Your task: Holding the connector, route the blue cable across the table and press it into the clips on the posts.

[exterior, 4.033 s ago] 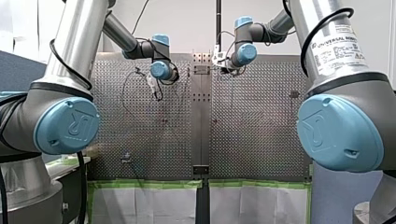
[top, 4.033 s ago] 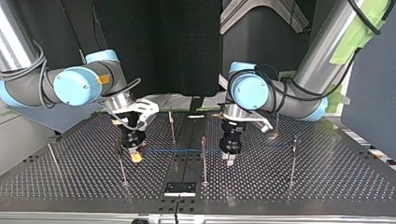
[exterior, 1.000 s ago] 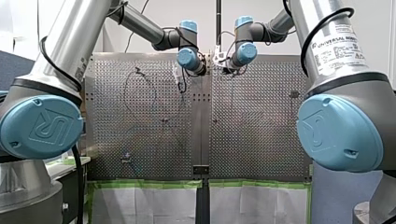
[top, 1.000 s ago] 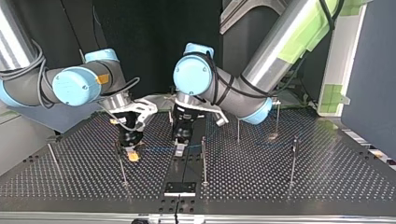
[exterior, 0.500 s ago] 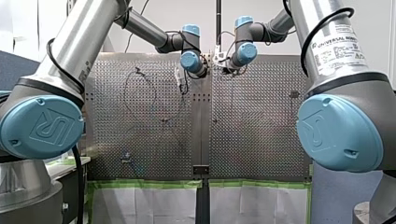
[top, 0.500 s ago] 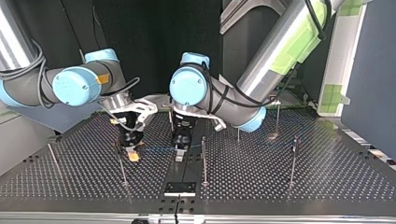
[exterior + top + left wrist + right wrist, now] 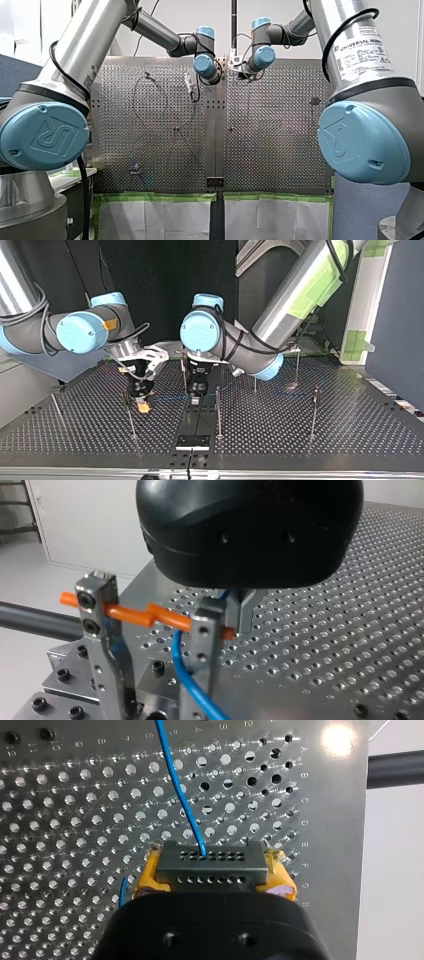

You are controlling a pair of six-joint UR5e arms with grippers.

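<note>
Across the table (image 7: 300,440), my right gripper (image 7: 214,872) pinches the connector (image 7: 207,862); my left gripper (image 7: 243,614) grips the blue cable. The blue cable (image 7: 185,805) leaves the connector at 12 o'clock; excess tension could drag it past 1 post clip (image 7: 206,620).

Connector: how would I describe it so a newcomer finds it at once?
Start at the perforated table in the top view and follow my right arm, entering at that view's left, down to my right hand. Clamped between its yellow pads sits the connector: a dark grey block with two rows of small holes, the only part the blue cable runs out of.
</note>
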